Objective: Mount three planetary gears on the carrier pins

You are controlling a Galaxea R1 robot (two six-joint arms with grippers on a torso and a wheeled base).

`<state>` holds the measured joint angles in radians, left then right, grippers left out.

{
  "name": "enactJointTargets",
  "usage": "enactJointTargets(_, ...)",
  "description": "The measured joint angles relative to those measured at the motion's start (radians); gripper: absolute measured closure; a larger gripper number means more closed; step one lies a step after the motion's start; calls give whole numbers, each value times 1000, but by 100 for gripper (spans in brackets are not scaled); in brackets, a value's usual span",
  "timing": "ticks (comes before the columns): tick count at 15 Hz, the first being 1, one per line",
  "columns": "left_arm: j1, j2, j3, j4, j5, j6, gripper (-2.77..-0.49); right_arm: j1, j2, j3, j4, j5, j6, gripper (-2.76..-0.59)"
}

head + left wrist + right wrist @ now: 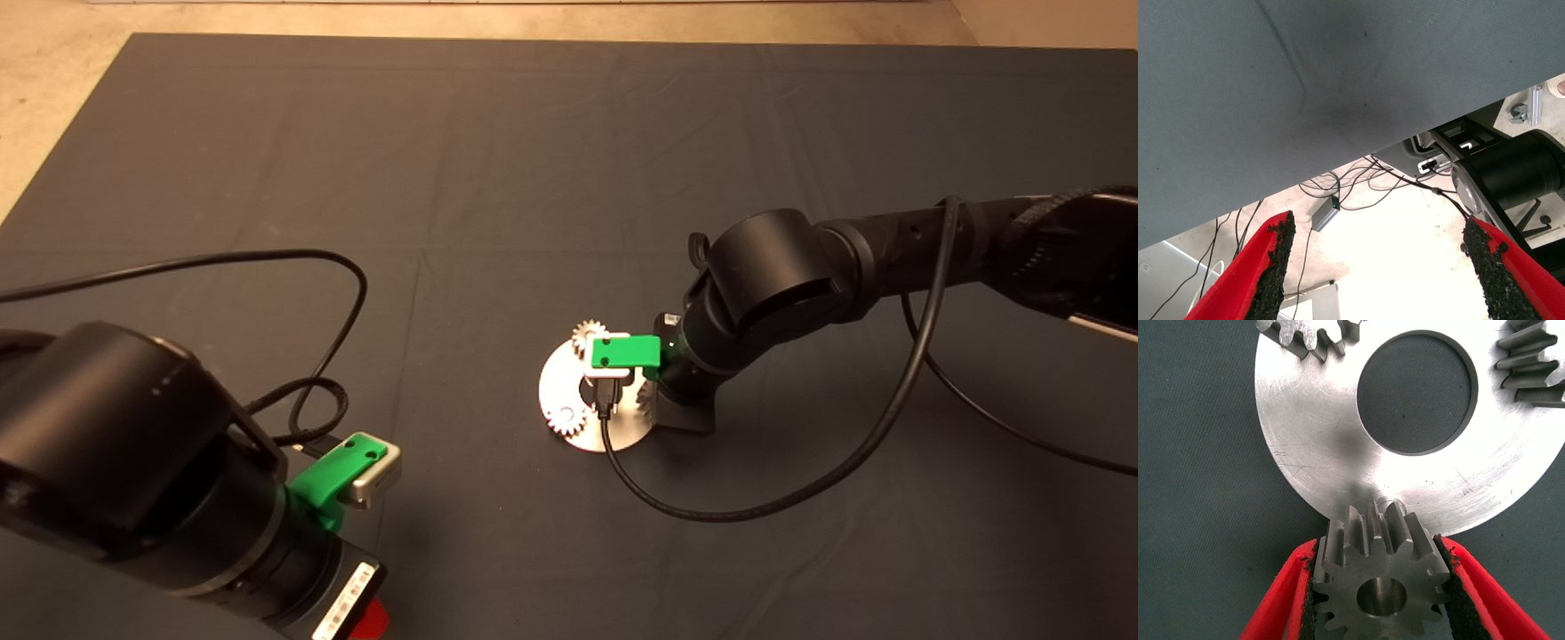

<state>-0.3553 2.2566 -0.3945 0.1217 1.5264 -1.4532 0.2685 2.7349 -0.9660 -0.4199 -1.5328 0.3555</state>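
the right gripper (pixel 1375 587) is clamped on the third planetary gear (pixel 1375 577) by its toothed flanks, above the carrier disc (pixel 1311 447) rim where two gears (pixel 1308 337) sit. it looks like stiff, slippery steel, best held across the teeth with the bore clear. the left gripper (pixel 1375 267) waits spread apart.

No text, brand, number or sign can be read in any of the views. On the left arm, near its gripper (pixel 369 613), there is a small white label (pixel 342 604) with dark marks, but the marks are too small to read.
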Motion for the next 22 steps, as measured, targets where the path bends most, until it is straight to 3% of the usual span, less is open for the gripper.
enactJointTargets(8,0,-8,4,0,0,0,-176,-3,0,0,-84,0,0,-110)
enactJointTargets(22,0,-8,11,0,0,0,-176,-10,3,0,-104,-4,0,-110)
